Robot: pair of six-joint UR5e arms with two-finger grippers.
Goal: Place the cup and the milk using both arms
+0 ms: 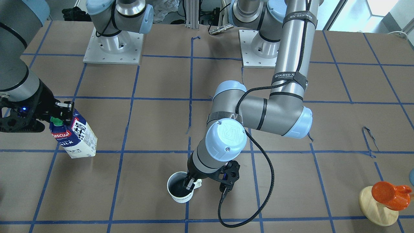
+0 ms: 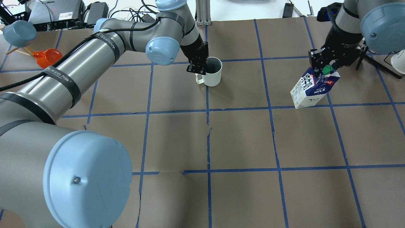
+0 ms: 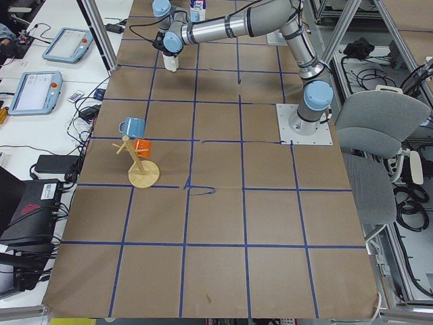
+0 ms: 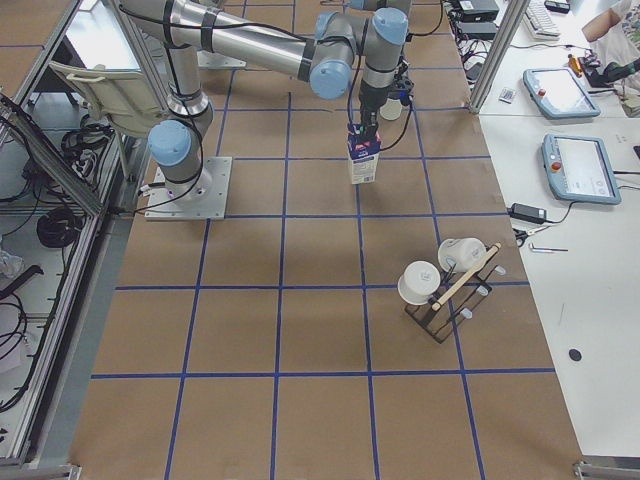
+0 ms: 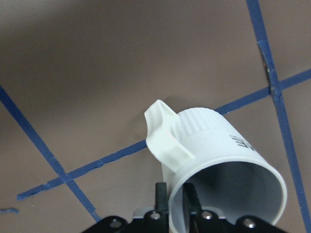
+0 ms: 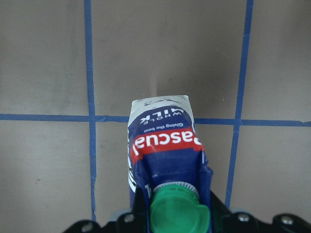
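Placing step, seemingly — left tool (image 2: 199, 68) pinching the rim of the white mug (image 2: 213, 77), right tool (image 2: 322, 67) clenched on the tilted Pascual milk carton (image 2: 311, 90), the right one still raised above the bench (image 2: 240, 139) — next: level the carton, then release.

The milk carton (image 6: 163, 141) carries most of the readable text. On its red band (image 6: 165, 141) stands the brand "Pascual" in white letters, upside down in the right wrist view. Beside the band, small words say "Giving the best", and further on is "WHOLE MILK". The overhead view also shows "WHOLE MILK" on the carton's blue face. Its other side has large white signs that I cannot read.

The black straps (image 1: 288, 77) around the left arm (image 1: 291, 42) say "WANJEED", with a number that starts with 75. One light-blue joint cap (image 1: 226, 132) has an embossed "UR" logo. The cup (image 1: 181, 197) has small dark lettering, too faint to read surely.
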